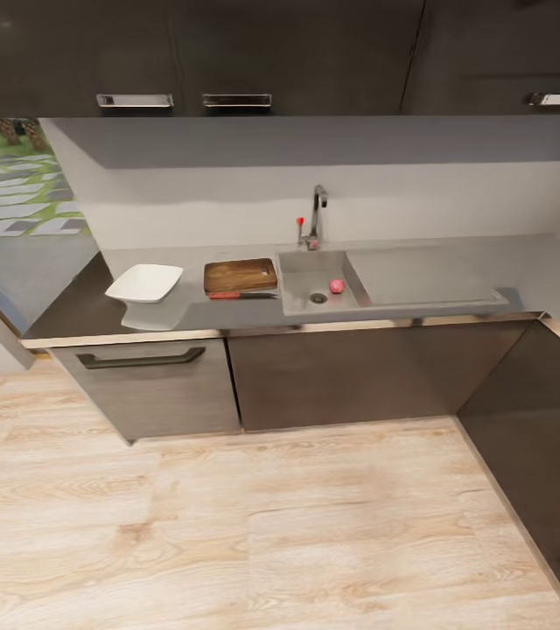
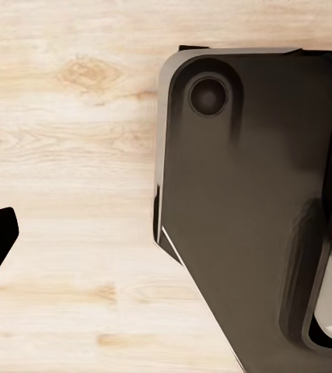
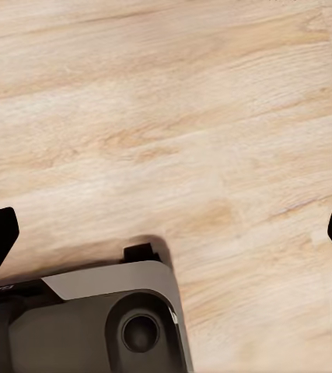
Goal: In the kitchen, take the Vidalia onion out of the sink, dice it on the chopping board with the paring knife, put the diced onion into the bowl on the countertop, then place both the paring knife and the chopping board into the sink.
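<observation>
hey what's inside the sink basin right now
Inside the sink basin lies a small pinkish round Vidalia onion, beside the round dark drain. Nothing else shows in the basin, though its near wall hides a strip of the floor.

A pale, light-oak wooden plank floor is stretching out below dark grey glossy base cabinets, one carrying a long dark bar handle. Dark wall cupboards with silver handles are hanging above a plain white wall.
</observation>
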Available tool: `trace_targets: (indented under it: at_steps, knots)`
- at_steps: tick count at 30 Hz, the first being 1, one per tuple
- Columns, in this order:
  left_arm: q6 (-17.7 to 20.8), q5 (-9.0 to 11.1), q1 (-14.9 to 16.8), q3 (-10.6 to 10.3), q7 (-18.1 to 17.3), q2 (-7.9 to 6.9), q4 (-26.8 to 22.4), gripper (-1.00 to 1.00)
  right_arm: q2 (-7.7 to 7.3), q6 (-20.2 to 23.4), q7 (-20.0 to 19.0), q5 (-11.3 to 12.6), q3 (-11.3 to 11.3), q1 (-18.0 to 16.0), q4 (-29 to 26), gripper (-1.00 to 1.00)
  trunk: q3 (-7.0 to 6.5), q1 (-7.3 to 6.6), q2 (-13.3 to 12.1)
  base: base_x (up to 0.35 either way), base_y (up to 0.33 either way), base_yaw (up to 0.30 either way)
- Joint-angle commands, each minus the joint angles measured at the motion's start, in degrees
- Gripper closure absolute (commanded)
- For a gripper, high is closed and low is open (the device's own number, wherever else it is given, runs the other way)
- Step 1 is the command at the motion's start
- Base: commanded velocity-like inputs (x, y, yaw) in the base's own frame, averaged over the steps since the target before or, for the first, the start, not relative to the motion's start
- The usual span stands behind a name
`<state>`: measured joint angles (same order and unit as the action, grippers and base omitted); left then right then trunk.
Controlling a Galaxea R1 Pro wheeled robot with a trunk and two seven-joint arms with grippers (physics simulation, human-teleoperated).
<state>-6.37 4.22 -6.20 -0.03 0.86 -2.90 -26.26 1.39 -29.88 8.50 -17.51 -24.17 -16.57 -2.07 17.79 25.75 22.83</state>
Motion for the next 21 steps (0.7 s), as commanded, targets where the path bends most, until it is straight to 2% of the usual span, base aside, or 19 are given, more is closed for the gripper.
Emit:
trace_targets:
  at_steps: [1, 7, 21]
  knots:
    - [0.0, 0.4, 0.0, -0.1, 0.1, -0.01, -0.1, -1.00, 0.02, -0.1, 0.4, -0.6, -0.3, 0.0, 0.0, -1.00, 0.08, 0.03, 0.1, 0.042, -0.305, 0.000]
    - [0.0, 0.4, 0.0, 0.0, 0.1, -0.01, -0.1, -1.00, -0.01, -0.1, 0.4, -0.6, -0.3, 0.0, 0.0, -1.00, 0.08, 0.03, 0.1, 0.157, -0.256, 0.000]
    - [0.0, 0.4, 0.0, -0.1, 0.1, -0.01, -0.1, -1.00, 0.09, -0.2, 0.4, -0.6, -0.2, 0.0, 0.0, -1.00, 0.08, 0.03, 0.1, 0.286, -0.210, 0.000]
